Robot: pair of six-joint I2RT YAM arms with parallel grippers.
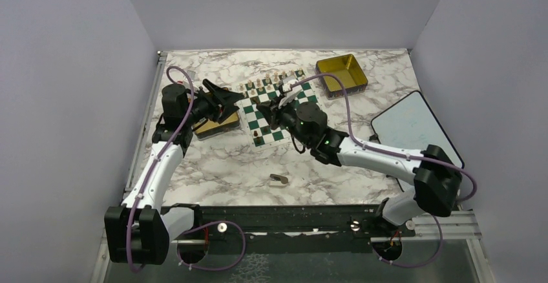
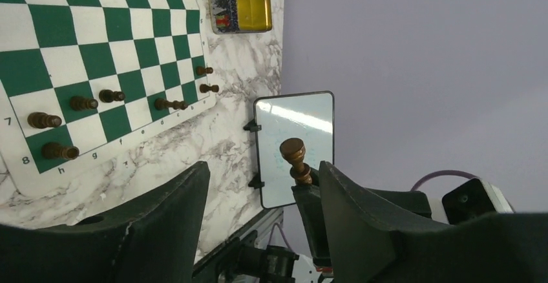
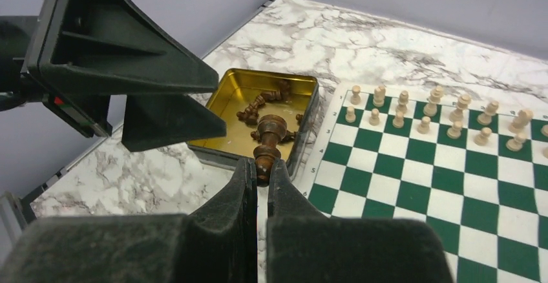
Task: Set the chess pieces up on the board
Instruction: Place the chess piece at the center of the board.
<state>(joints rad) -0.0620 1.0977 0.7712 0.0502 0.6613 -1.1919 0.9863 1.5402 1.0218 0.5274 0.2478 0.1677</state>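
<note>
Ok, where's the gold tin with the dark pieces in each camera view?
Top external: gold tin left of the board, mid-picture.
Left wrist: absent; the tin at top is a second tin.
Right wrist: left of centre, behind the held chess piece.
Shared landmark: the board.

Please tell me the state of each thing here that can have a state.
left gripper: open, gripping nothing
right gripper: shut on dark chess piece
left gold tin: lidless, few dark pieces lying inside
far gold tin: lidless
pale pieces: upright on board
placed dark pieces: upright on board
</note>
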